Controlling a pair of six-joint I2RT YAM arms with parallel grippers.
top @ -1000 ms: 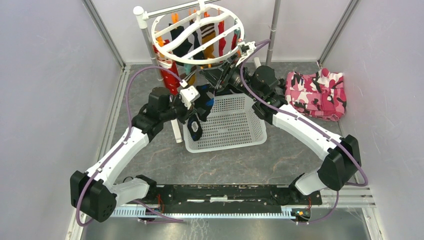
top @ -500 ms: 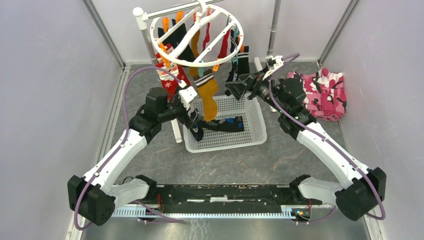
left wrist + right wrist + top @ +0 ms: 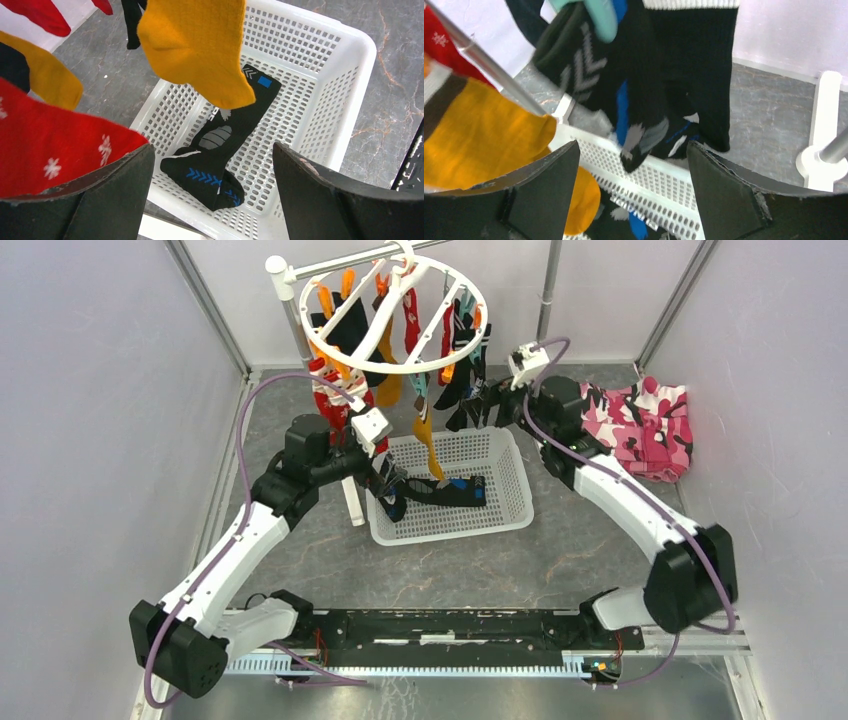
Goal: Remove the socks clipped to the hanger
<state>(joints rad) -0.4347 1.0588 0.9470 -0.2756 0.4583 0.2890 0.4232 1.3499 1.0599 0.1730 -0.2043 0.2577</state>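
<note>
The hanger (image 3: 308, 328), a white ring with orange and teal clips, hangs at the back with several socks clipped on: red (image 3: 335, 400), mustard (image 3: 425, 432), black (image 3: 466, 390). Two black socks with blue marks (image 3: 447, 490) lie in the white basket (image 3: 505, 515). My left gripper (image 3: 385, 480) is open over the basket's left edge. In the left wrist view it (image 3: 212, 146) holds nothing, with the mustard sock (image 3: 200, 45) and a red sock (image 3: 55, 150) hanging close in front. My right gripper (image 3: 487, 400) is open beside the black socks (image 3: 694, 75), and between its fingers (image 3: 632, 145) nothing is held.
A pink camouflage cloth (image 3: 635, 425) lies at the back right. The hanger's white stand pole (image 3: 292, 325) rises left of the basket, and a second stand foot (image 3: 824, 150) is at the right. Grey walls enclose the table on three sides.
My left gripper opened and the black sock it held now lies in the basket. My right gripper opened and pulled back to the right of the hanger, which has swung and turned.
</note>
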